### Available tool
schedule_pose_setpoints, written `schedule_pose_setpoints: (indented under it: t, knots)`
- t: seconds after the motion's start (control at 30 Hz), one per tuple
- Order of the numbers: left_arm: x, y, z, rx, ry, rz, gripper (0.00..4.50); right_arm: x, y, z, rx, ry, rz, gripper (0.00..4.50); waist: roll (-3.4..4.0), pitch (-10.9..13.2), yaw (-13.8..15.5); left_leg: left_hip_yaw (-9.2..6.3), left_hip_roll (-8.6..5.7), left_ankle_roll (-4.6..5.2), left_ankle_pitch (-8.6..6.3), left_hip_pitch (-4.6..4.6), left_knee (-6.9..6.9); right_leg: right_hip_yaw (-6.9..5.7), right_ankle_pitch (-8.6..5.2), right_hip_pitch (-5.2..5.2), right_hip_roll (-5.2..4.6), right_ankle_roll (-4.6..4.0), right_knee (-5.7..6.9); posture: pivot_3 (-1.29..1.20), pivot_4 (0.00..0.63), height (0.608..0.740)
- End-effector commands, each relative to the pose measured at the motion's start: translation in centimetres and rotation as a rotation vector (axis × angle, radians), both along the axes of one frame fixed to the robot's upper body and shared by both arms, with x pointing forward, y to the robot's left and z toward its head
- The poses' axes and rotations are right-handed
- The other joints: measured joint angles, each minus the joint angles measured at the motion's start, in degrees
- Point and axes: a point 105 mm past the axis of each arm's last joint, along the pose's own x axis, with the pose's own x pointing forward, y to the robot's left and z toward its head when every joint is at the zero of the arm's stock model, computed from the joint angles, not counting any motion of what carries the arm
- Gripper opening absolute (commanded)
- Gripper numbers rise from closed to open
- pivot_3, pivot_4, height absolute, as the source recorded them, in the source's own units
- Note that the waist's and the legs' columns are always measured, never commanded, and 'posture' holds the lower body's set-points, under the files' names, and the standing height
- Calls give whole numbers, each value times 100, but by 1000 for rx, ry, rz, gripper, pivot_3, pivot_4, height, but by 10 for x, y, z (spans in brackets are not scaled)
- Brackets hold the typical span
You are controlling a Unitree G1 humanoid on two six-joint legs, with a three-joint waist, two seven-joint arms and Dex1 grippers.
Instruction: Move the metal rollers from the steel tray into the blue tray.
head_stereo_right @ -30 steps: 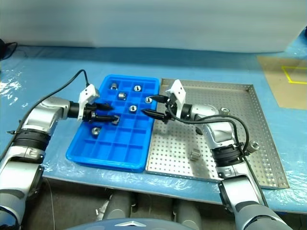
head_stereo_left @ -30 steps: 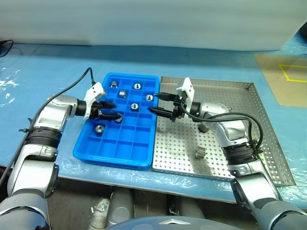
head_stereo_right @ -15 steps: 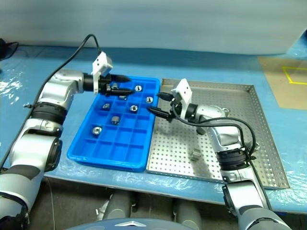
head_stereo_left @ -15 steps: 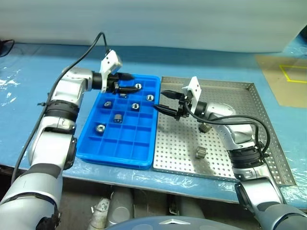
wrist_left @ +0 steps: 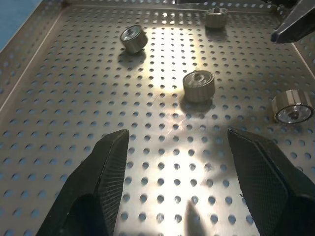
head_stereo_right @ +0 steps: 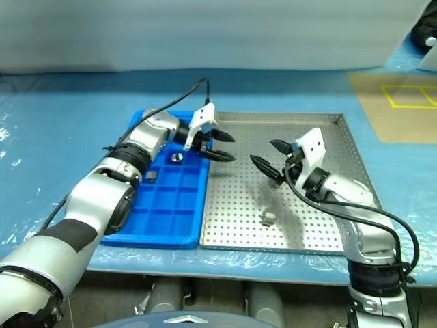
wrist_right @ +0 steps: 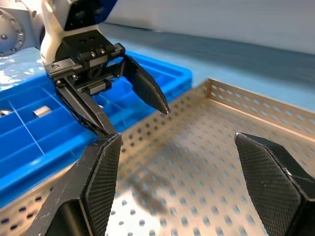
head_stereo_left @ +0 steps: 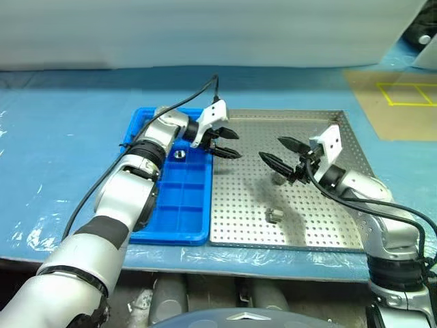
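No writing, label, brand or number can be read anywhere here. The nearest thing to a sign is a yellow outlined rectangle (head_stereo_left: pixel 403 94) marked on the brown patch at the upper right.

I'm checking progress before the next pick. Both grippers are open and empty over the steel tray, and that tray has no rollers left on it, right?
Not quite. The left gripper and right gripper are open and empty over the steel tray, but metal rollers remain on it: the left wrist view shows four lying on the perforated base.
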Motion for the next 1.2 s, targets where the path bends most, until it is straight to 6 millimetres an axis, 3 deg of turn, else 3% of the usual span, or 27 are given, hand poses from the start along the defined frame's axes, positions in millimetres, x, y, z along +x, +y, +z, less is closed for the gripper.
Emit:
schedule_pose_setpoints:
  t: [0.03, 0.23, 0.53, 0.97, 1.2]
  knots:
    - [-13, -23, 4, -5, -24, -108, 3352, -17, -7, 15, -4, -52, -54, 3787, 0, 0, -76, 0, 1, 1, -1, 5, 0, 2, 3, 8, 0, 4, -9, -594, 150, 740]
    - [-36, -44, -13, 19, 15, -251, 3352, -28, -18, 19, -7, -47, -132, 3787, 0, 0, -367, 3, -7, 25, -14, 18, 8, 45, 16, 13, 0, 27, -28, -646, 150, 740]
    - [-61, -47, -40, 75, 71, -388, 3352, -35, -20, 13, -10, -21, -168, 3787, 5, -3, -532, 6, -13, 45, -25, 13, 17, 52, 16, 13, -1, 27, -35, -677, 150, 740]
    - [-76, -62, -75, 62, 55, -364, 3352, -45, -18, 2, -8, 22, -192, 3787, 6, -3, -663, 15, -17, 77, -47, 7, 45, 71, 15, 19, -6, 28, -40, -685, 150, 740]
    - [-78, -69, -84, 48, 69, -317, 3352, -49, -17, -2, -13, 41, -203, 3787, 7, -4, -689, 16, -20, 68, -56, 7, 51, 75, 15, 20, -7, 31, -40, -685, 150, 740]
